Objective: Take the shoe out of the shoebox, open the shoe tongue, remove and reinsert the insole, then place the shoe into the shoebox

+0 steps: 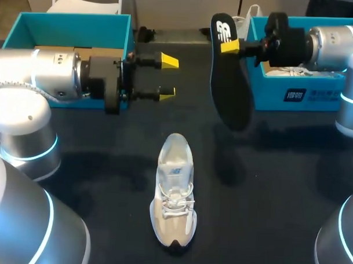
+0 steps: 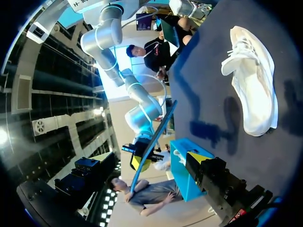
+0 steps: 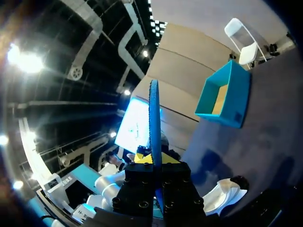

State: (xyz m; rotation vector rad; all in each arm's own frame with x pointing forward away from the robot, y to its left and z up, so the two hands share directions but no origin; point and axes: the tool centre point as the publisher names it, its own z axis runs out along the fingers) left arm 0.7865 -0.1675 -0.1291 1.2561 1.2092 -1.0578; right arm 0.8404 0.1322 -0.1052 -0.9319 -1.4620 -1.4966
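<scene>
— Gripper R [image 1: 230, 47]: state?
— Clamped on one end of insole [image 1: 230, 93]. Insole hangs clear of surface [image 1: 279, 188], prob. staged for reinsertion.
— Gripper L [image 1: 167, 77]?
— Released, empty, in front of L box [image 1: 70, 17].
— Shoe?
— Shoe [image 1: 174, 193] lies mid-surface, opening up, apart from both grippers. No obstruction btw insole and shoe; R box [image 1: 299, 98] just behind insole.

White-and-beige shoe [image 1: 174, 193], black insole [image 1: 229, 82], teal shoebox [image 1: 323, 96]
</scene>
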